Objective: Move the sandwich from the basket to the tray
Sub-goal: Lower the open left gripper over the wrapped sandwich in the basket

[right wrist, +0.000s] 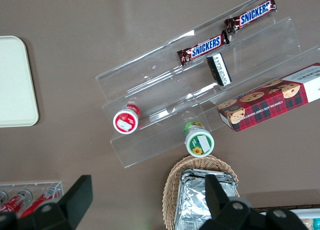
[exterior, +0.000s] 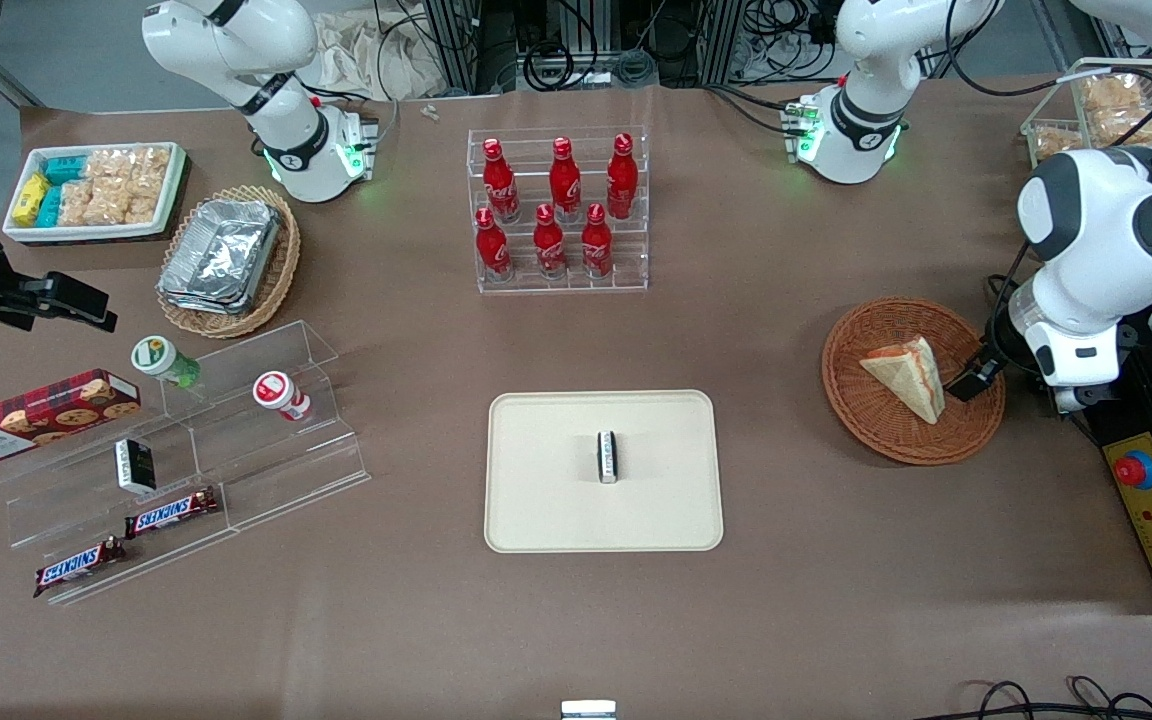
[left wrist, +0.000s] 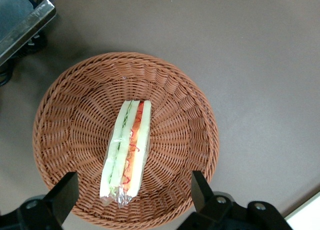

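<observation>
Sandwich (left wrist: 126, 151) lies in basket (left wrist: 60, 135), wrapped in clear film, filling edge up. Gripper (left wrist: 132, 200) hangs above basket w/ jaws wide open, one finger each side of sandwich, not touching it. Tray (exterior: 556, 500) sits near table centre, toward parked arm's end from basket, w/ a small black-and-white pack (exterior: 608, 456) on its middle. Bottle rack (exterior: 559, 212) stands farther from front camera than tray. Bare brown tabletop (exterior: 786, 480) btw basket & tray.
</observation>
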Action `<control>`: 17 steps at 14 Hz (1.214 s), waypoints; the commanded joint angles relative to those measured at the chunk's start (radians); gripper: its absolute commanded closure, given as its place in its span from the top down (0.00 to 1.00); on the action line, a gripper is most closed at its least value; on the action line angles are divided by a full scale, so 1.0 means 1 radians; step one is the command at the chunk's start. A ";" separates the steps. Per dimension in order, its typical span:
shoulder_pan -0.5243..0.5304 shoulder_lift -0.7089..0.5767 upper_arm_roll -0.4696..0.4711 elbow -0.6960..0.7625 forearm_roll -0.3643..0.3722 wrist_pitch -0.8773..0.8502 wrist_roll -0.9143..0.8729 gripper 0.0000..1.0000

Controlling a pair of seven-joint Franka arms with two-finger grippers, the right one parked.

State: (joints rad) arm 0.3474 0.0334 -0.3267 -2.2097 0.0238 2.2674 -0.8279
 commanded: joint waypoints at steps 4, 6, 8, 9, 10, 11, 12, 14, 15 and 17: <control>-0.001 -0.012 0.002 -0.116 -0.005 0.148 -0.022 1.00; -0.001 -0.001 0.002 -0.145 -0.007 0.208 -0.023 1.00; -0.002 0.010 0.000 -0.168 -0.007 0.248 -0.042 1.00; -0.002 0.011 0.000 -0.183 -0.007 0.280 -0.043 1.00; -0.002 0.017 -0.002 -0.205 -0.007 0.311 -0.054 1.00; -0.002 0.023 -0.006 -0.217 -0.007 0.337 -0.065 1.00; -0.002 0.032 -0.008 -0.226 -0.007 0.356 -0.066 1.00; -0.002 0.037 -0.008 -0.264 -0.008 0.412 -0.072 1.00; -0.002 0.037 -0.008 -0.286 -0.007 0.444 -0.073 1.00; -0.002 0.048 -0.008 -0.315 -0.008 0.480 -0.071 1.00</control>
State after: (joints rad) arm 0.3472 0.0864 -0.3278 -2.4557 0.0125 2.6196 -0.8396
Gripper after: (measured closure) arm 0.000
